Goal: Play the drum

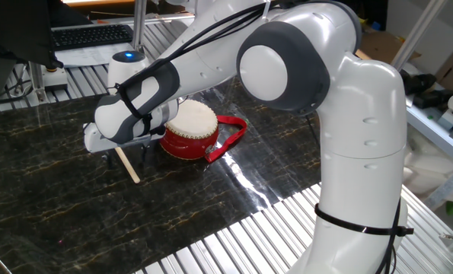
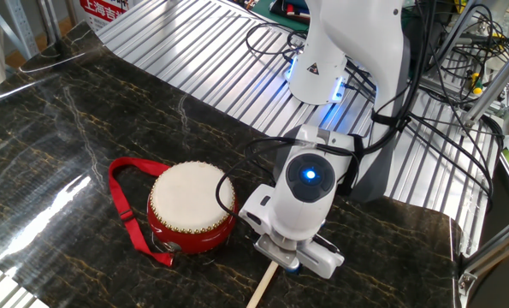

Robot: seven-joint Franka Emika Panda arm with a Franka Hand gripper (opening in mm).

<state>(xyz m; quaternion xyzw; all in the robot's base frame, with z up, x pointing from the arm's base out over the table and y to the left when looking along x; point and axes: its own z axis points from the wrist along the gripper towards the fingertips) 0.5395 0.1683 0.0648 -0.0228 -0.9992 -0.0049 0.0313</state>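
The drum (image 1: 189,129) is small and round, with a red body, a cream skin, a studded rim and a red strap (image 1: 232,135). It stands on the dark marble tabletop and also shows in the other fixed view (image 2: 192,208). A thin pale wooden stick (image 1: 127,164) lies flat on the table just left of the drum and reaches the frame's bottom edge in the other fixed view (image 2: 262,288). My gripper (image 1: 126,157) is low over the stick's upper end, open, with one finger on each side of it. In the other fixed view the gripper (image 2: 292,257) hides its own fingertips.
The dark marble top (image 1: 51,198) is bordered by ribbed metal panels (image 1: 234,243). A keyboard (image 1: 89,35) lies at the back. The arm's base (image 2: 322,68) with cables (image 2: 442,77) stands behind the drum in the other fixed view.
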